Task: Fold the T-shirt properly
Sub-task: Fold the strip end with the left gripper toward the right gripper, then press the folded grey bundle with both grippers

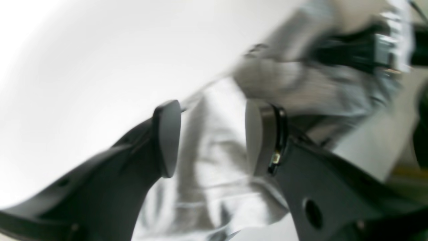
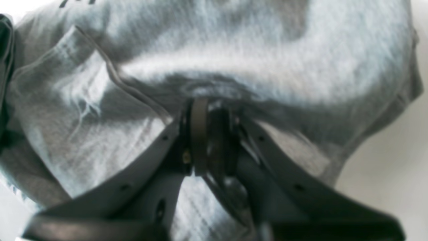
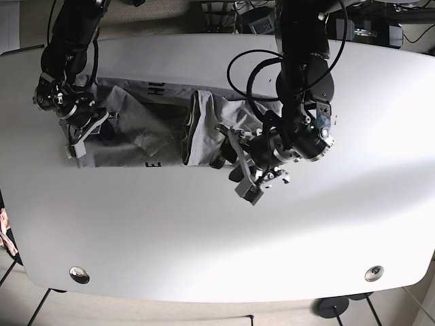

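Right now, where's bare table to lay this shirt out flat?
Bare: the table in front of the T-shirt, and its side beyond the left gripper. Crowded: the back strip, where the right gripper pinches cloth.

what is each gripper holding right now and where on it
The right gripper is shut on the T-shirt, pinching a bunched fold at its left end in the base view. The left gripper is open over the shirt, holding nothing.

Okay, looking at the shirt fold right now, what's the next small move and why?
Probably bring the left gripper onto the T-shirt edge and close it: its jaws stand open with cloth between them, while the right gripper is already shut on fabric.
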`<action>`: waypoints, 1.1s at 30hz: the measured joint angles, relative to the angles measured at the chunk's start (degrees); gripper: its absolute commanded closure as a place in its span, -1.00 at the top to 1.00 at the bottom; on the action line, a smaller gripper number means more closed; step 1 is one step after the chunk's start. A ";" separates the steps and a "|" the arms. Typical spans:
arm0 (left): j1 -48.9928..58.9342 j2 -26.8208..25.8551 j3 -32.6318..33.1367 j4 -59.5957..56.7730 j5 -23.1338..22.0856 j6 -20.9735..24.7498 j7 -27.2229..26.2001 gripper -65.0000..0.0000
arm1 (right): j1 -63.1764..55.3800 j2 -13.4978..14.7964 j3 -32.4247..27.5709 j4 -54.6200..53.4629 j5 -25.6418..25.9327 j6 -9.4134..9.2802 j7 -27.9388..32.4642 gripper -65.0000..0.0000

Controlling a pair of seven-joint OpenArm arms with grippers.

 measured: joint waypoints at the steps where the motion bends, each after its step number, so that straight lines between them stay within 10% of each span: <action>1: 0.26 -0.90 -1.57 -1.05 -0.17 0.00 -0.07 -0.12 | 0.07 0.00 -0.02 0.00 0.02 0.00 -0.02 -0.78; 5: 2.51 -4.90 -0.81 -4.94 -0.66 -0.37 -0.02 -0.39 | 0.11 0.02 0.00 0.00 -0.07 -0.02 0.00 -0.78; 16: 1.66 -14.86 31.67 -11.85 -0.79 -0.37 -10.62 -0.47 | 0.52 0.02 0.00 2.16 2.12 0.00 -0.83 -0.78; 22: 1.64 -14.51 16.22 -6.49 -1.31 -0.66 -11.67 -0.47 | -1.73 0.59 1.90 10.99 10.05 0.00 -3.54 -0.73; 29: 7.45 -13.66 -1.51 -6.38 -1.49 -6.23 -11.30 -0.51 | -1.44 0.79 21.53 8.52 18.95 -0.02 -13.77 0.58; 33: 10.01 -12.59 -10.23 -7.58 0.13 -11.26 -11.23 -0.91 | -1.53 2.78 23.71 2.08 19.67 0.17 -13.84 0.88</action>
